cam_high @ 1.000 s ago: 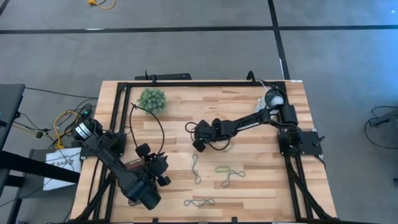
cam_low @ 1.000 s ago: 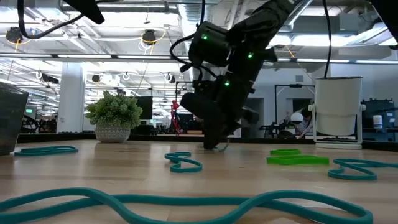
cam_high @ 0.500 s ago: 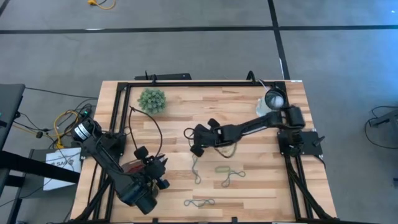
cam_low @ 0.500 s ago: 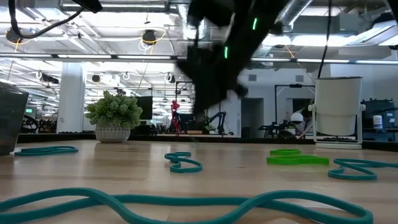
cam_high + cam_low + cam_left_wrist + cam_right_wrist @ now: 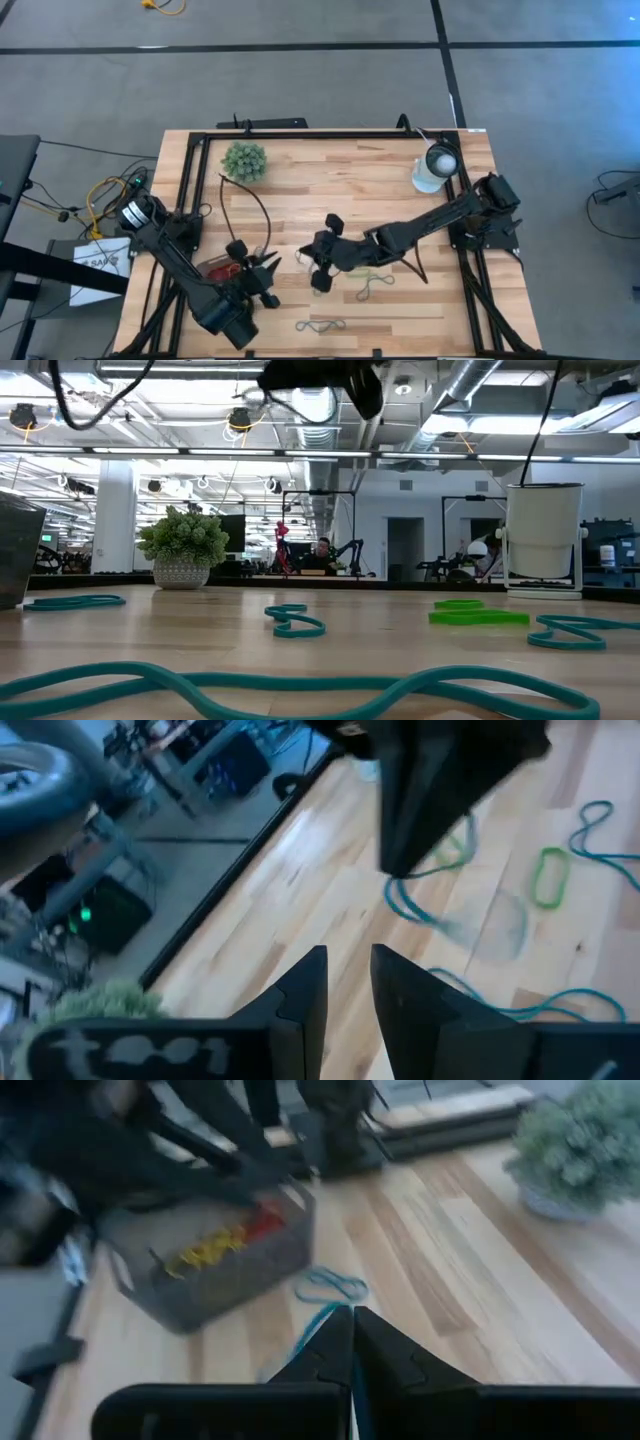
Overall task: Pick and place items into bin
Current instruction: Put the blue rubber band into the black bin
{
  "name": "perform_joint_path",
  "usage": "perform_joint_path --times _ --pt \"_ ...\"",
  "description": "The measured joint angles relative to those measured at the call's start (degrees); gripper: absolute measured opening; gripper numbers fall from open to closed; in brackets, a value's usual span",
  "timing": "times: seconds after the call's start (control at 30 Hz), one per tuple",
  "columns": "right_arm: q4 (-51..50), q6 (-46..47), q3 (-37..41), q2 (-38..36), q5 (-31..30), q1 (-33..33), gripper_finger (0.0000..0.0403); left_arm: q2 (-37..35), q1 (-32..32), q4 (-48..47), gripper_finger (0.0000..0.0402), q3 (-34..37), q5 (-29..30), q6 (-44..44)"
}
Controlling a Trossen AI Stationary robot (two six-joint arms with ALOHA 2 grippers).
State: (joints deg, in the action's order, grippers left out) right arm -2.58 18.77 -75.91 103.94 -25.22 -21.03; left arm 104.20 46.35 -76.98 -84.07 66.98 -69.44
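You are looking at a table [image 5: 330,190] of pale wood planks, smooth with a slight sheen. Rubber bands [image 5: 296,623] are lying matt and thin on it. The bin [image 5: 215,1265] is showing as dark translucent plastic. A black metal frame [image 5: 300,134] is edging the table. The plant ball [image 5: 245,160] is looking fuzzy.

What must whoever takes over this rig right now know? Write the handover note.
Right gripper: shut on a blue-grey rubber band, mid-table, short of the bin.
Left gripper: slightly open, empty, beside the bin at the table's left side.
Done: red bands and yellow bands lie in the bin.
Left: drop the held band in; then fetch the green band and the blue-grey bands lying on the table.
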Motion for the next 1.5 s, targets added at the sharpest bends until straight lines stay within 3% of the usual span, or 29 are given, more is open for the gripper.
perform_joint_path --times 0.3,0.57,0.83,1.07,1.2,1.4,1.5 --pt "5.47 -2.82 -0.1 1.44 1.0 -1.47 0.0001 5.76 -0.81 11.41 0.0077 0.0 2.35 15.33" --pt "4.76 -2.9 -0.08 1.46 1.13 -1.44 0.0001 6.3 -1.1 10.74 0.0103 0.0 8.29 15.14" --pt "5.28 -2.9 -0.08 1.46 1.62 -1.43 0.0001 6.3 -2.98 10.85 0.0126 0.0 7.01 15.19" --pt "8.75 -5.76 -0.08 1.45 5.81 -1.21 0.0001 6.3 -6.2 10.98 0.0127 0.0 4.08 16.19" --pt "8.65 -5.8 -0.08 1.44 5.76 -0.82 0.0001 6.3 -7.02 10.95 0.0106 0.0 2.23 16.45" --pt "7.73 -5.76 -0.08 1.44 5.66 0.03 0.0001 6.3 -6.86 10.38 0.0016 0.0 1.0 16.52" --pt "7.29 -5.73 -0.08 1.44 5.67 0.52 0.0007 6.3 -6.63 8.75 0.0007 0.0 -0.51 16.4"
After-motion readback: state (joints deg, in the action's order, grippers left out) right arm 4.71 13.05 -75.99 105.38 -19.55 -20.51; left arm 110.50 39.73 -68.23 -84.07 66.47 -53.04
